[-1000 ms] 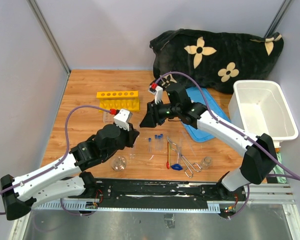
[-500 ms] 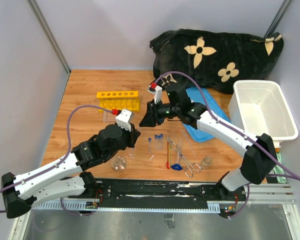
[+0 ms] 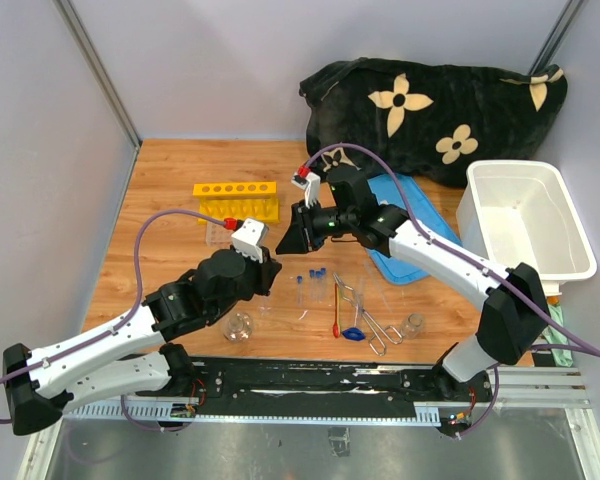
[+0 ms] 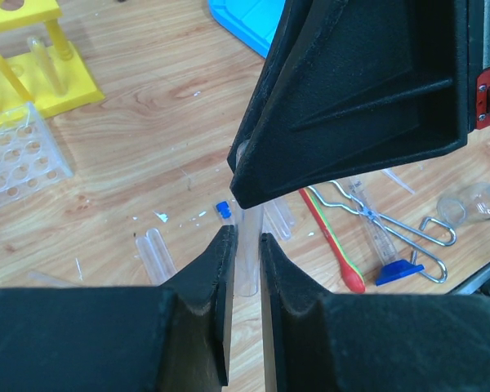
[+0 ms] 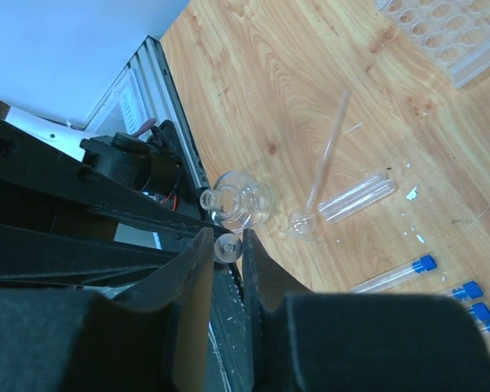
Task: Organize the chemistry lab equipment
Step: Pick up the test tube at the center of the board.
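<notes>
My left gripper (image 4: 247, 245) is shut on a clear test tube (image 4: 249, 273) and holds it above the wooden table. My right gripper (image 5: 226, 245) faces it, jaws pressed to either side of the tube's round end (image 5: 227, 248). From above, the two grippers meet at mid-table, left gripper (image 3: 276, 262) and right gripper (image 3: 290, 243). On the table below lie blue-capped tubes (image 3: 310, 280), metal tongs (image 3: 368, 312), a red-handled spatula (image 3: 337, 310), a round flask (image 3: 239, 326) and a small glass bottle (image 3: 412, 324). The yellow rack (image 3: 237, 200) stands behind.
A clear plastic tube tray (image 3: 218, 232) sits by the yellow rack. The blue lid (image 3: 405, 240) lies under the right arm, with the white tub (image 3: 528, 262) to its right. The black flowered cloth (image 3: 430, 100) is piled at the back.
The right gripper's jaws have narrowed onto the tube end, and that arm has edged slightly left. The left arm and its tube have stayed still.
</notes>
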Controlling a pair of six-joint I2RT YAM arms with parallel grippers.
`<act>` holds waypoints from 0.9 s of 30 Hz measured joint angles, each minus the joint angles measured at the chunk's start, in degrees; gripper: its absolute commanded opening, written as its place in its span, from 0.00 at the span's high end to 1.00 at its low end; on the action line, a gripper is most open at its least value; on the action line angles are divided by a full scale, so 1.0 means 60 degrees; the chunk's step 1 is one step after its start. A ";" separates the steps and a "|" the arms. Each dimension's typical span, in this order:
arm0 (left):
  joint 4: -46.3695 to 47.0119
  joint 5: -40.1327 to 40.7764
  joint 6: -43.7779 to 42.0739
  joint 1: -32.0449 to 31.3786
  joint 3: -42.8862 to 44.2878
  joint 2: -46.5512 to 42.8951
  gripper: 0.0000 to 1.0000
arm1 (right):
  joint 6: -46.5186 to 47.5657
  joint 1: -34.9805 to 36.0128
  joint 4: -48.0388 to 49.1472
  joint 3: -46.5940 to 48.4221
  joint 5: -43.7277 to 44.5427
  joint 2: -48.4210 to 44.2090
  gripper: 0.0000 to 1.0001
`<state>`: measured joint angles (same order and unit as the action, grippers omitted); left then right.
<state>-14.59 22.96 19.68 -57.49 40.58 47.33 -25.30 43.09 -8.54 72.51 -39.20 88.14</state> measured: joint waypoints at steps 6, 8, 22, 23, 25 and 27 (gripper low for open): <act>0.0004 0.0091 -0.0007 -0.0018 0.0000 0.0015 0.65 | -0.0073 0.0007 0.0098 0.0011 -0.0055 0.0004 0.99; -0.0015 0.0149 0.0029 -0.0022 0.0004 0.0036 0.50 | -0.0058 0.0007 0.0095 0.0011 -0.0022 0.0004 0.99; -0.1140 0.1341 0.1519 -0.0044 0.0026 0.0219 0.23 | 0.1643 0.0117 -0.1115 0.1836 0.2076 0.1082 0.99; -0.1268 0.1413 0.1606 0.0022 0.0029 0.0219 0.23 | 0.1810 0.0117 -0.1155 0.2044 0.2269 0.1253 0.99; -0.1515 0.1330 0.1730 0.0408 0.0058 0.0222 0.24 | 0.2204 0.0117 -0.1180 0.2524 0.2648 0.1727 0.99; -0.1625 0.1086 0.1730 0.1202 0.0095 0.0222 0.25 | 0.2488 0.0117 -0.1202 0.2881 0.2940 0.2135 0.99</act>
<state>-24.34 29.47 30.06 -50.28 41.15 48.66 -10.37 43.79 -15.75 89.80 -21.56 100.95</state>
